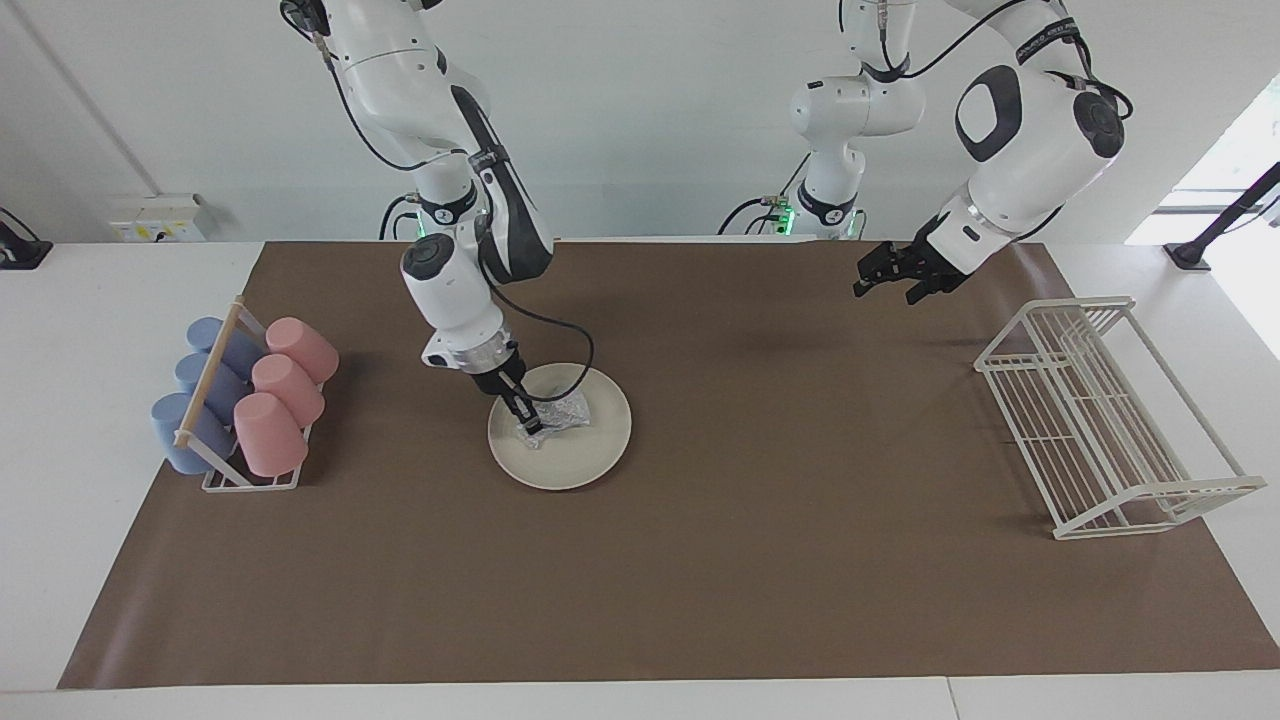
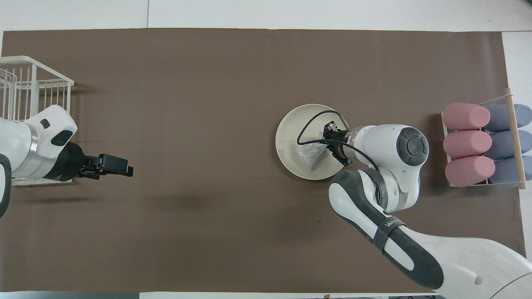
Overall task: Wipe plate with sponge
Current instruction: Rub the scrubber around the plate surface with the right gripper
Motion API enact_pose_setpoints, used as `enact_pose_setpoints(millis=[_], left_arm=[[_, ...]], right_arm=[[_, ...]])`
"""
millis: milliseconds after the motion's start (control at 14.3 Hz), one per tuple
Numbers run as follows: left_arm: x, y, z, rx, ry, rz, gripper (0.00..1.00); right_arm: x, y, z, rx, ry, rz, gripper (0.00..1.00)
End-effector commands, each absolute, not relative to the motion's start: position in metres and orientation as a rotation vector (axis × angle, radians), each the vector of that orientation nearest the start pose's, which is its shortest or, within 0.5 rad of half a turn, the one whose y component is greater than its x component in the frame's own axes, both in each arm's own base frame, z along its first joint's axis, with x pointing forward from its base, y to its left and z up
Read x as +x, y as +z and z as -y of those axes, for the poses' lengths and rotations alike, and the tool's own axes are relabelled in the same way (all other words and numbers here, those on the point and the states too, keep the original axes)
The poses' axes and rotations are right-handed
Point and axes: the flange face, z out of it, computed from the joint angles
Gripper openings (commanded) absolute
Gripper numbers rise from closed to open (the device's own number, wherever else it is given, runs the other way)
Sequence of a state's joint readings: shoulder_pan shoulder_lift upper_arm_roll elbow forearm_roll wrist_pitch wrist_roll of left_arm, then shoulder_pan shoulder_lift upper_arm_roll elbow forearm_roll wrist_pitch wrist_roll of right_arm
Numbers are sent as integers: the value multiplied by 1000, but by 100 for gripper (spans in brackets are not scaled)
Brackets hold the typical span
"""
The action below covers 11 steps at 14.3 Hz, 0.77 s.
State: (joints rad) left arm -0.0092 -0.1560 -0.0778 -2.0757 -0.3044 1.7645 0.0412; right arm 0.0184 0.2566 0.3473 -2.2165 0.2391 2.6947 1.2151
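The cream-white plate [image 1: 585, 458] [image 2: 291, 135] lies on the brown mat, toward the right arm's end of the table. On it rests the silvery speckled sponge [image 1: 564, 411] [image 2: 308, 153]. My right gripper [image 1: 529, 424] [image 2: 325, 142] reaches down slantwise onto the plate and is shut on one end of the sponge, pressing it against the plate's surface. A black cable loops over the plate from its wrist. My left gripper [image 1: 886, 288] [image 2: 124, 170] waits in the air over the mat near the wire rack, open with nothing in it.
A rack of pink and blue cups [image 1: 245, 395] [image 2: 482, 145] lies at the right arm's end of the mat, close to the plate. A white wire dish rack [image 1: 1100, 420] [image 2: 25, 87] stands at the left arm's end. The brown mat [image 1: 760, 560] covers the table.
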Motion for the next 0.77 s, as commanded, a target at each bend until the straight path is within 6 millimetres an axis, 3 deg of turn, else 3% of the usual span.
enact_pose_setpoints(millis=[0,209,558,698], left_arm=[[493,490,73,-3388,258,-66,100],[493,491,73,-3388,254,-54,100],[493,491,74,-3387,255,-56,100],[494,491,74,-3388,252,-54,100]], right_arm=[[516,260,-228,-2409,56,-1520,0],[519,260,-220,-2425,39,-1489,0],[539,258,-161,-2513,-17,-1351,0],[542,257,-148,-2524,-25,-1334,0]])
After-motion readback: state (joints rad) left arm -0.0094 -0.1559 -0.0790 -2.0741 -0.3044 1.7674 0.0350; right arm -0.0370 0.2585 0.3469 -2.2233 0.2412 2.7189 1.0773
